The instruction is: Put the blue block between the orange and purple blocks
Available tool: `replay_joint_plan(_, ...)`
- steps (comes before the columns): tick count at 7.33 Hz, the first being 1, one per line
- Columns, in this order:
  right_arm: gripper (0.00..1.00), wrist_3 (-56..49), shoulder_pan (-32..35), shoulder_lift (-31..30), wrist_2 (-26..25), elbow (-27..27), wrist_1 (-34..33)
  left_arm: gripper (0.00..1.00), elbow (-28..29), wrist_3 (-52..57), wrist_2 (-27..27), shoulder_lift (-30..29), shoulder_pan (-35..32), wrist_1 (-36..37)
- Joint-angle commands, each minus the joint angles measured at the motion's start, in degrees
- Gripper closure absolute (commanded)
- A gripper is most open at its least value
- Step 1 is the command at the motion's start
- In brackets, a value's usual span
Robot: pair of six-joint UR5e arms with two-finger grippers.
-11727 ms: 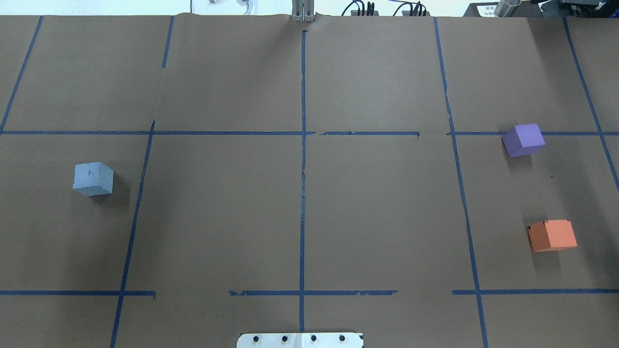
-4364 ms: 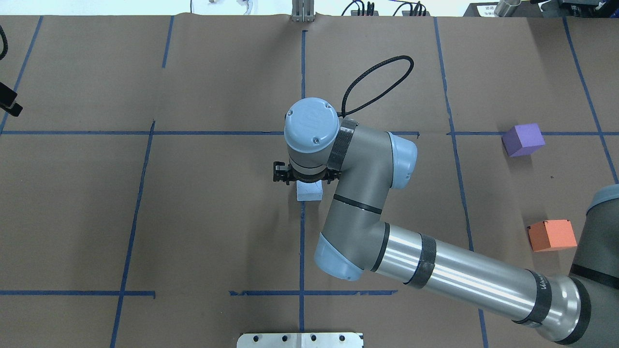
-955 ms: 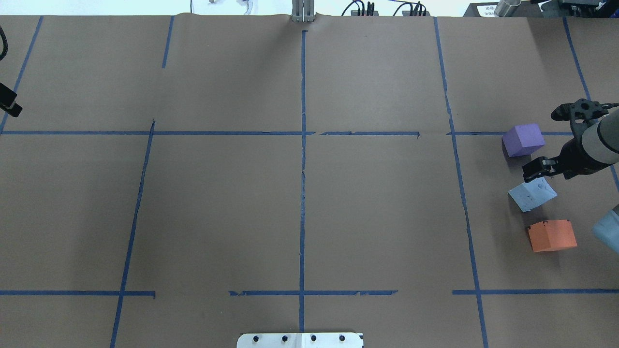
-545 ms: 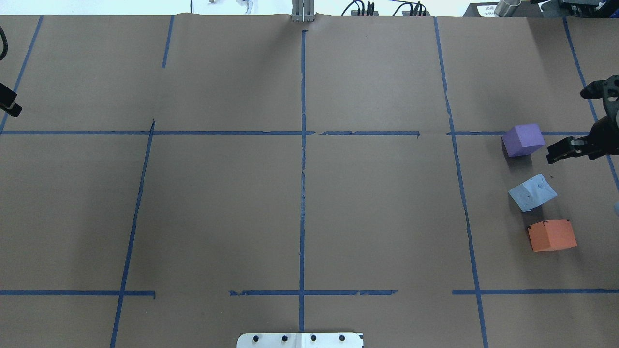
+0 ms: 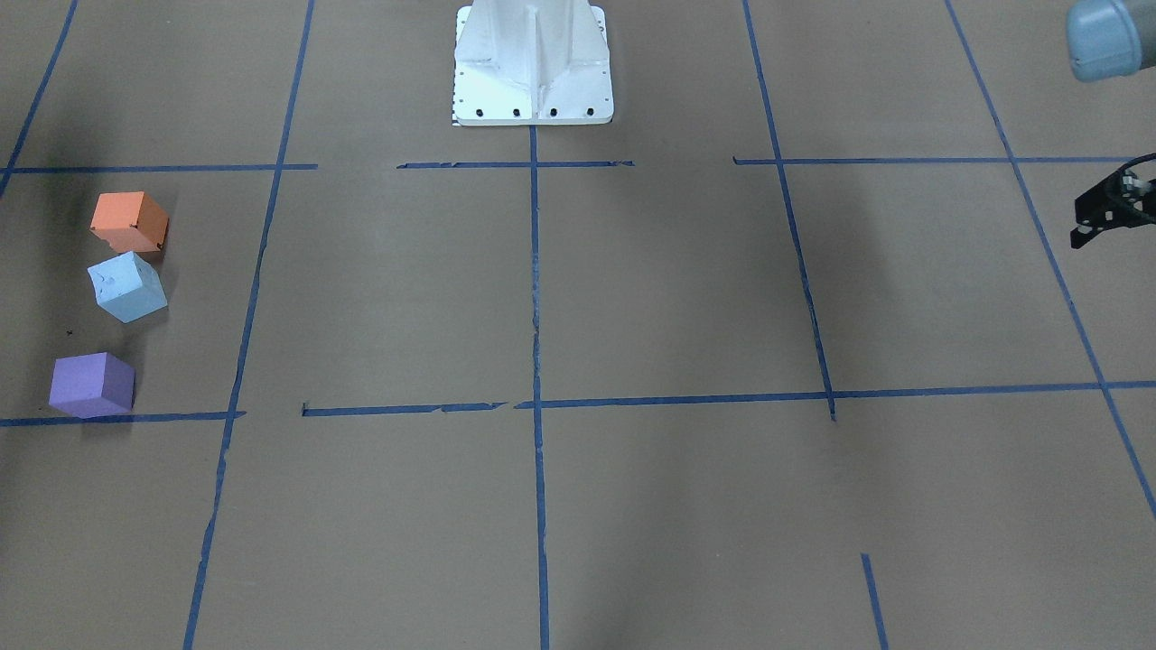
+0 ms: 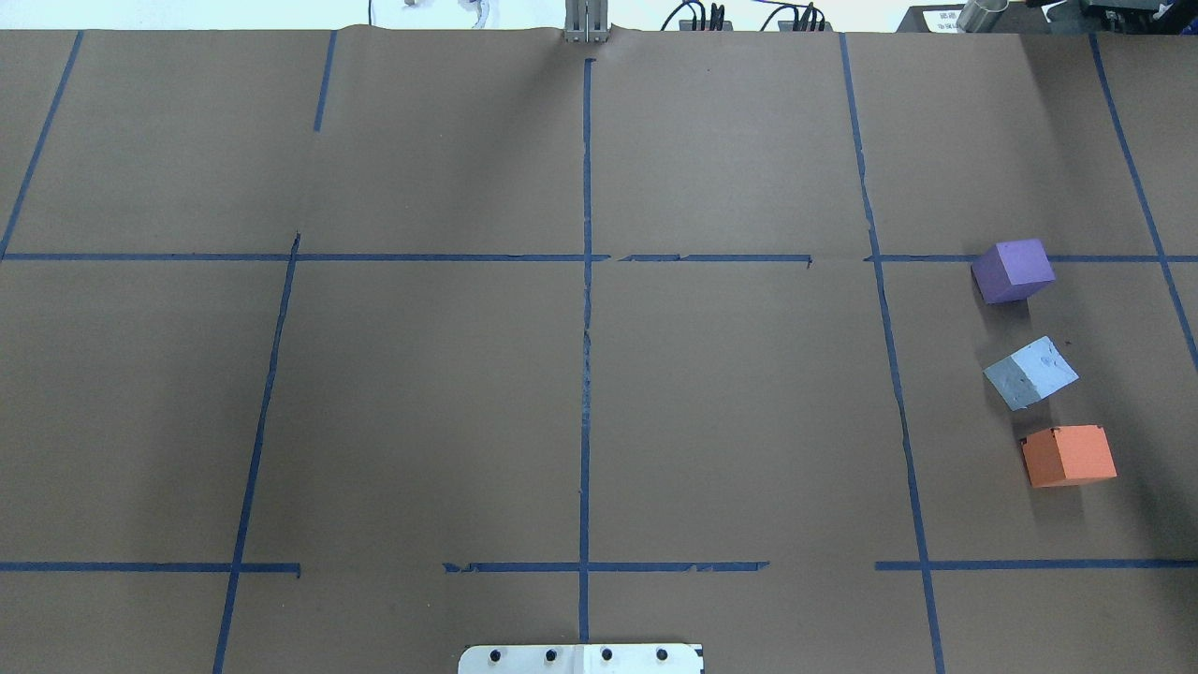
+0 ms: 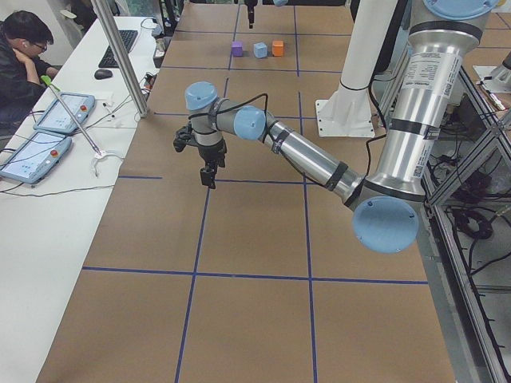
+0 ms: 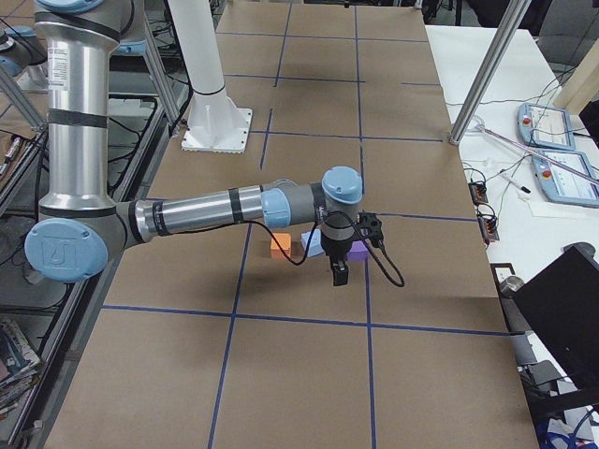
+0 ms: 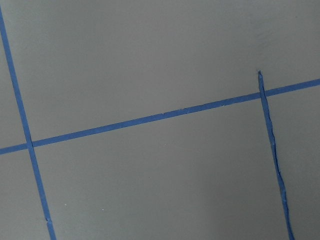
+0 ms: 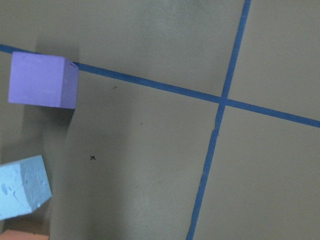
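The blue block [image 6: 1029,372] rests on the brown table, turned at an angle, between the purple block [image 6: 1013,270] and the orange block [image 6: 1069,455]. All three show at the left of the front-facing view: orange [image 5: 130,222], blue [image 5: 129,286], purple [image 5: 91,384]. The right wrist view shows the purple block [image 10: 42,80] and the blue block [image 10: 22,192], with no fingers. My right gripper [image 8: 339,273] hangs above the table beside the purple block; I cannot tell its state. My left gripper [image 5: 1113,206] is cut off at the view's edge, far from the blocks; it is open.
Blue tape lines divide the brown paper into squares. The white robot base plate [image 6: 580,658] sits at the near edge. An operator [image 7: 20,52] sits at a side table with tablets [image 7: 32,155] past the left end. Cables and tablets lie past the right end.
My right gripper has drawn away from the blue block and left the overhead view on the right. The left gripper has also left that view. The blocks have not moved.
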Motion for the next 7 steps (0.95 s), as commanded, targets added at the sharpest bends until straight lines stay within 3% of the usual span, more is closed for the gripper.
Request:
replay_joint_plan(1,0.0,-5.6,4.0,-2.9,6.1,0.0,-2.7,0.0,4.7,7.8,-0.7,3.5,-7.9,-0.5)
replay_joint_plan(3,0.0,-3.1,4.0,-2.7,6.6,0.1,-2.4,0.0,4.6,7.4,-0.3,8.7,-8.8,-1.0)
replay_joint_plan(7,0.0,-0.4,3.8,-2.2,6.4,0.4,-1.8,0.0,5.5,6.7,0.1,9.6,-8.3,-2.0)
